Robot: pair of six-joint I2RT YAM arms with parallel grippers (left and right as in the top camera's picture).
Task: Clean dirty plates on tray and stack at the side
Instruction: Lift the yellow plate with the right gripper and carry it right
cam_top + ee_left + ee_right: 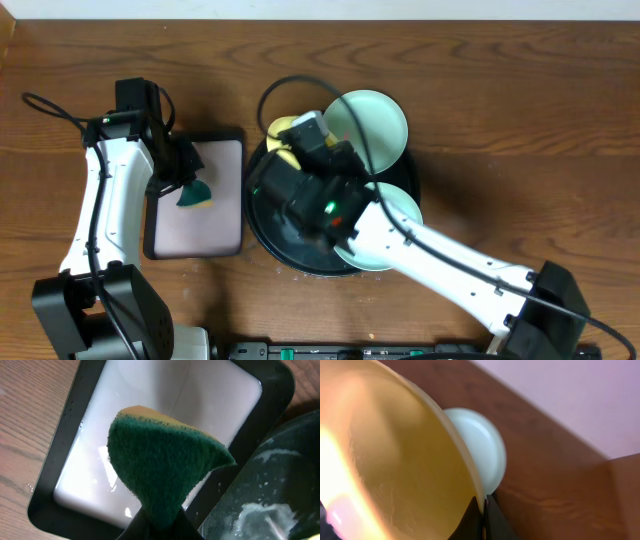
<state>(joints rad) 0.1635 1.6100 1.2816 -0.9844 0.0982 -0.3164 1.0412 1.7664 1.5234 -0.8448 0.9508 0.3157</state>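
Plate scrub setup: yellow one gripped, sponge ready

R gripper is pinched narrow on the rim of the yellow plate, holding it tipped up on edge over the back-left part of the round black tray. L gripper is clamped on a green/yellow sponge, hanging over the rectangular tray w/ the wet pale mat; can't tell if sponge touches the mat. One mint plate sits at the tray's back edge, overhanging toward the table. The other mint plate lies at the front-right, partly under the R arm. No stack at the side yet.

Step in hand, as I read it: set the yellow plate down in the round black tray. To do it well:
- keep the rim grip firm, since the plate is thin and prob. slick;
- angle the plate face upward;
- lower it gently so the plate doesn't pivot in the jaws;
- work over the tray so drips land there.
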